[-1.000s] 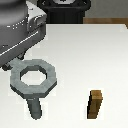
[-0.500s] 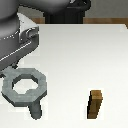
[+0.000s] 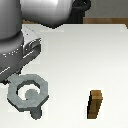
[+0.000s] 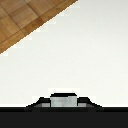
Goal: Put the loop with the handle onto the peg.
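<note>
The loop with the handle (image 3: 20, 95), a flat grey ring, hangs level at the exterior view's left, under the hand of my gripper (image 3: 16, 79). The peg (image 3: 36, 112) stands upright beneath it. Its rounded top shows inside the ring's hole and its lower part sticks out below the ring's near edge. My fingers are hidden behind the hand in the exterior view. In the wrist view a light grey piece of the loop (image 4: 64, 101) sits between the dark jaws of my gripper (image 4: 64, 104), which is shut on it.
A brown wooden block (image 3: 95, 104) stands upright on the white table (image 3: 85, 55), toward the exterior view's right of the peg. The wrist view shows the table's edge and wooden floor (image 4: 22, 20) beyond it.
The ring has moved down and slightly toward the exterior view's left with my hand, so the peg's top now shows inside the hole. The brown block has not moved.
</note>
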Tool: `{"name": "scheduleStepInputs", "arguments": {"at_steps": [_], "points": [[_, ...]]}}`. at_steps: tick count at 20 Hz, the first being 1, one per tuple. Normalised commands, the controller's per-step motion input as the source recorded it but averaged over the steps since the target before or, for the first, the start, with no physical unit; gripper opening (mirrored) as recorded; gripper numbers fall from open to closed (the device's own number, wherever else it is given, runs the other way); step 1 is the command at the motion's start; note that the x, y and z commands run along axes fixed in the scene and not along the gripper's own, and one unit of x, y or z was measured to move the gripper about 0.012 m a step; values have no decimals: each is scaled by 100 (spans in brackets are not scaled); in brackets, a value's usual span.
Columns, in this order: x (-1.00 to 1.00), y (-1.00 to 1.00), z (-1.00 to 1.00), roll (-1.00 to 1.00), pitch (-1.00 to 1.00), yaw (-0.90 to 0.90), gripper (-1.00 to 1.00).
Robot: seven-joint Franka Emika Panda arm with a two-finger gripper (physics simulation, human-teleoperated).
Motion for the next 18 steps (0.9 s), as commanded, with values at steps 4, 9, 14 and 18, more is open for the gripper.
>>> {"name": "scheduleStepInputs", "arguments": {"at_steps": [4, 9, 14, 18], "points": [[0, 50, -25, 0, 0, 0, -100], [0, 0, -40, 0, 0, 0, -100], [-4, 0, -60, 0, 0, 0, -100], [0, 0, 0, 0, 0, 0, -100]]}}
